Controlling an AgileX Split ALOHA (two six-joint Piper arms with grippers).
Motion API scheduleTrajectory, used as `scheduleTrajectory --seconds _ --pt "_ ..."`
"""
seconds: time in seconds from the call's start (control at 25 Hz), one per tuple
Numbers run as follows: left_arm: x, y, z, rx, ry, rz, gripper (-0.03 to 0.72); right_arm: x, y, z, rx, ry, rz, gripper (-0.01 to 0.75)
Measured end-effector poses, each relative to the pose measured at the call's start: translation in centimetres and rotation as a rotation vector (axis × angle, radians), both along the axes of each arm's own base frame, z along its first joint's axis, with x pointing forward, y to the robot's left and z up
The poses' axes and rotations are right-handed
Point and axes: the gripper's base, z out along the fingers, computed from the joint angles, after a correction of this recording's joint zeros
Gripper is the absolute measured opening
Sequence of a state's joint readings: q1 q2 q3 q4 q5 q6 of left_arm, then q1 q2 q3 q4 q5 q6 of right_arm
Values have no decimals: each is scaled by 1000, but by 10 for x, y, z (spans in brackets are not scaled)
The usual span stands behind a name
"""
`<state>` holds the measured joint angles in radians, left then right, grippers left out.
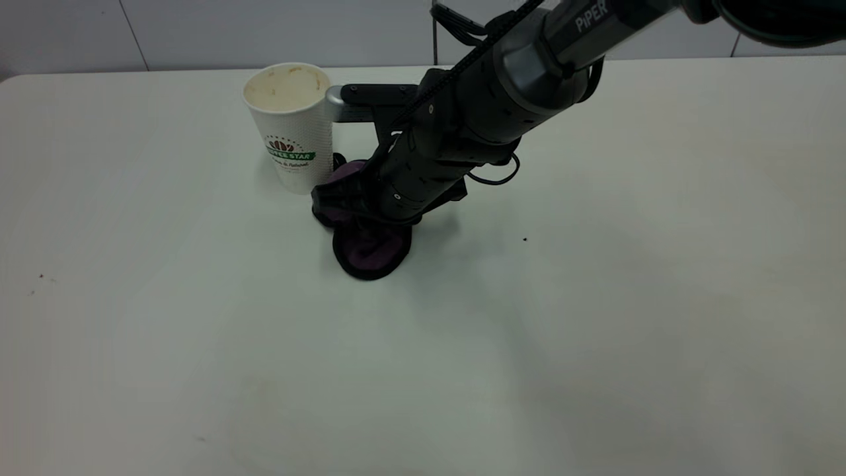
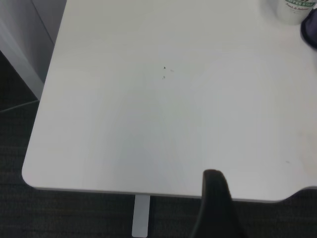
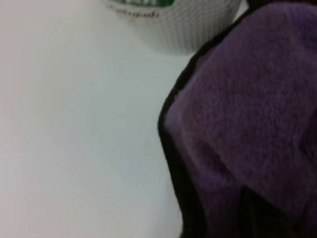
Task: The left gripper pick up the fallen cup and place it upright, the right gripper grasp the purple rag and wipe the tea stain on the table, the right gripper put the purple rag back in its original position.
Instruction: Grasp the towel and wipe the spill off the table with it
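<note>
Your left gripper is parked back past the table's near-left edge; only one dark finger shows in its wrist view, so you cannot tell how far it is open, and it holds nothing visible.

The cup already stands upright on the table, so that step looks done.

You are in the wiping step. Just right of the cup's base, your right gripper is pressed low with the purple rag bunched under and around its jaws, which appear closed on the cloth; the rag's lower fold lies on the table. The tea stain is not visible, presumably under the rag.

Next, sweep without nudging the cup, which the rag nearly touches.
</note>
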<state>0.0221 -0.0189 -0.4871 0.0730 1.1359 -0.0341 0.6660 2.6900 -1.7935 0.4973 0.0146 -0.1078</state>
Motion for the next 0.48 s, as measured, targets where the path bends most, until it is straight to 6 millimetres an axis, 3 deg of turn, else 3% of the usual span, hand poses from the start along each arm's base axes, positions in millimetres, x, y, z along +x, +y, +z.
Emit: scheduleTrajectory --seconds 0.28,0.48 --pt "0 0 0 0 0 0 545 20 -24 -4 -13 -57 -51 148" --pt "0 0 0 0 0 0 545 46 -68 -5 -42 -54 -113 148"
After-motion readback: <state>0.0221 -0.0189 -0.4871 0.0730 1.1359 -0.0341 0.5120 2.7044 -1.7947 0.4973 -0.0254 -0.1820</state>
